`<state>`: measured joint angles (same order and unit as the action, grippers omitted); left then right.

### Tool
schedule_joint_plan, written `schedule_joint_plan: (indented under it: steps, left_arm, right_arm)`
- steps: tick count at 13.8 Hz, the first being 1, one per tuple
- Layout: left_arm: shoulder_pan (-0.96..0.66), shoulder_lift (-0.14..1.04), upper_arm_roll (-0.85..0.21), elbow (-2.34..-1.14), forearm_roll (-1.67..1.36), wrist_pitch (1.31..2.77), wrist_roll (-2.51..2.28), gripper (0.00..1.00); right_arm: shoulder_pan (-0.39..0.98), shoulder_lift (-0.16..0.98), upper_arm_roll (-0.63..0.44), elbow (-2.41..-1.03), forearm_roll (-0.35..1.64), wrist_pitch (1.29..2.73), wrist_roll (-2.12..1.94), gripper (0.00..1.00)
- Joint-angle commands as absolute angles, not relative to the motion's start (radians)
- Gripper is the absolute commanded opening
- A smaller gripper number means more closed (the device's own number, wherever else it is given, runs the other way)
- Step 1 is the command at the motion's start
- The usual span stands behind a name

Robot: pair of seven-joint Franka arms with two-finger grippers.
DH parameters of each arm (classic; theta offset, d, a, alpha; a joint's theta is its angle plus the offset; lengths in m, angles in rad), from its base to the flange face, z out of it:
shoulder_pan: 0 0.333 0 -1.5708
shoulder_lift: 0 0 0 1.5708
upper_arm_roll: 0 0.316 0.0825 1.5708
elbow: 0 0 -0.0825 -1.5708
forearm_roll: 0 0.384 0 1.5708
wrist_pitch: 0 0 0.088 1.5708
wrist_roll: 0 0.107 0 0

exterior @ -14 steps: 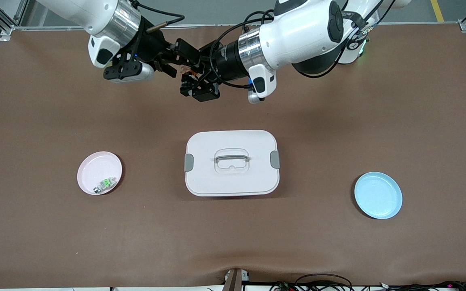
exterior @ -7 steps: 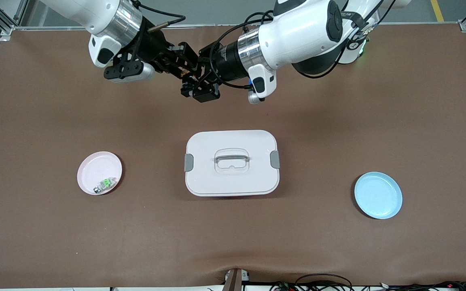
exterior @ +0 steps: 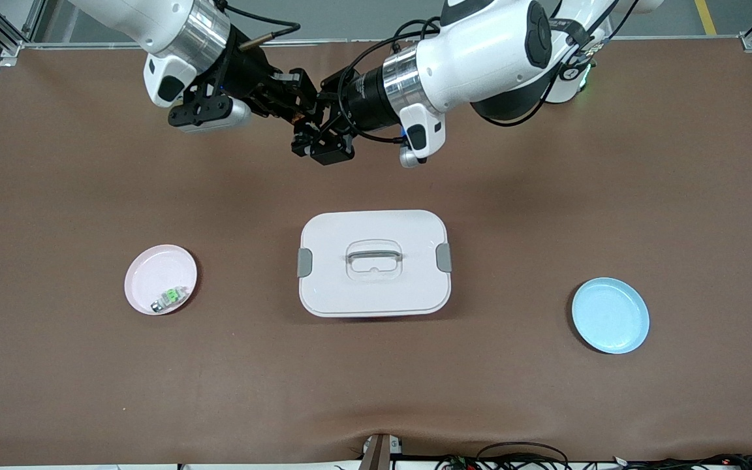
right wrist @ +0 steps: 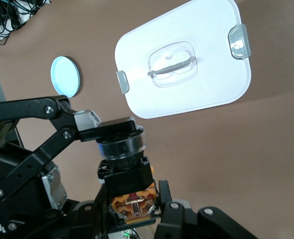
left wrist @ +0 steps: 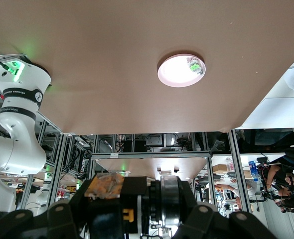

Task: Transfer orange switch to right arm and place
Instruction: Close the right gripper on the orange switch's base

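The orange switch (exterior: 299, 119) is held in the air between both grippers, over the table's edge nearest the robots' bases. My left gripper (exterior: 312, 125) is shut on its black, ringed cap end (right wrist: 121, 144). My right gripper (exterior: 292, 104) is shut on the switch's orange base (right wrist: 133, 205). In the right wrist view both fingers press on the base. In the left wrist view the switch (left wrist: 107, 185) fills the frame's lower part between the left gripper's (left wrist: 137, 211) fingers.
A white lidded box (exterior: 350, 294) sits mid-table. A pink plate (exterior: 151, 267) holding a small green-and-clear part (exterior: 168, 298) lies toward the right arm's end. A bare blue plate (exterior: 610, 315) lies toward the left arm's end.
My right gripper has closed, so its fingers now grip the switch's orange end. The left gripper has barely moved.
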<state>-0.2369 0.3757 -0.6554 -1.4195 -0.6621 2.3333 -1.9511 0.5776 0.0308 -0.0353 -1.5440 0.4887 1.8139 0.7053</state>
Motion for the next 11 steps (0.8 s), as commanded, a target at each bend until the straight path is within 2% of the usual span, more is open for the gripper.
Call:
schedule_joint_plan:
  steps: [1, 4, 5, 6, 7, 11]
  left_arm:
    - [-0.239, 0.364, -0.655, -1.419, -0.643, 2.341, -1.967, 0.29]
    - [-0.236, 0.360, -0.657, -1.417, -0.629, 2.341, -1.971, 0.58]
    - [-0.235, 0.357, -0.657, -1.417, -0.629, 2.341, -1.971, 0.71]
    - [-0.236, 0.354, -0.657, -1.416, -0.629, 2.341, -1.971, 0.89]
    - [-0.236, 0.351, -0.655, -1.416, -0.629, 2.341, -1.977, 1.00]
    - [-0.226, 0.350, -0.655, -1.414, -0.618, 2.339, -1.994, 1.00]
  right_arm:
    - [0.591, 0.002, -0.043, -1.574, 0.477, 1.819, 0.721, 0.00]
    - [0.591, 0.002, -0.043, -1.571, 0.479, 1.816, 0.715, 0.00]
    - [0.591, 0.003, -0.043, -1.571, 0.479, 1.816, 0.713, 0.00]
    - [0.591, 0.003, -0.043, -1.571, 0.477, 1.816, 0.712, 0.00]
    - [0.591, 0.003, -0.043, -1.571, 0.477, 1.818, 0.712, 0.00]
    - [0.591, 0.005, -0.043, -1.571, 0.479, 1.818, 0.710, 0.00]
